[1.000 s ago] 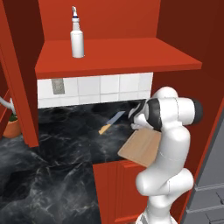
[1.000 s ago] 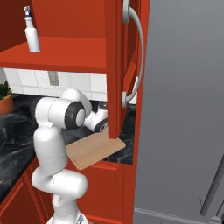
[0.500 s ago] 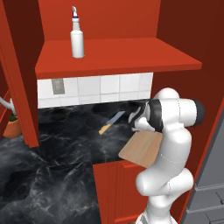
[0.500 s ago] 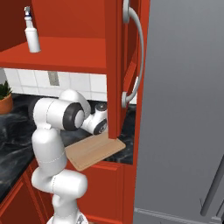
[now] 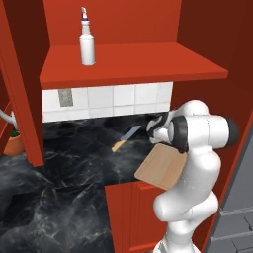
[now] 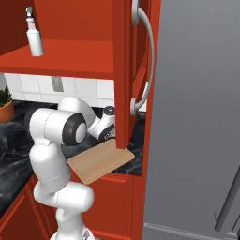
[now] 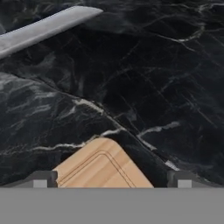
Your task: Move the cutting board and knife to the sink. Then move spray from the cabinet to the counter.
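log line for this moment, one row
gripper: open, over cutting board corner | knife: on counter | spray: on cabinet shelf

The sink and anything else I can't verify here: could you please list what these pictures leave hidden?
- Sink: its basin lies past the left base view's left edge.
- Cutting board: far end behind the arm, left base view.
- Knife: handle cut off in hand view.
- End effector: fingertips barely clear the bottom edge; open, astride the board's corner.

We see the arm folded tight, elbow forward, wrist bent low; gripper (image 7: 112,178) jaws spread wide, holding nothing.
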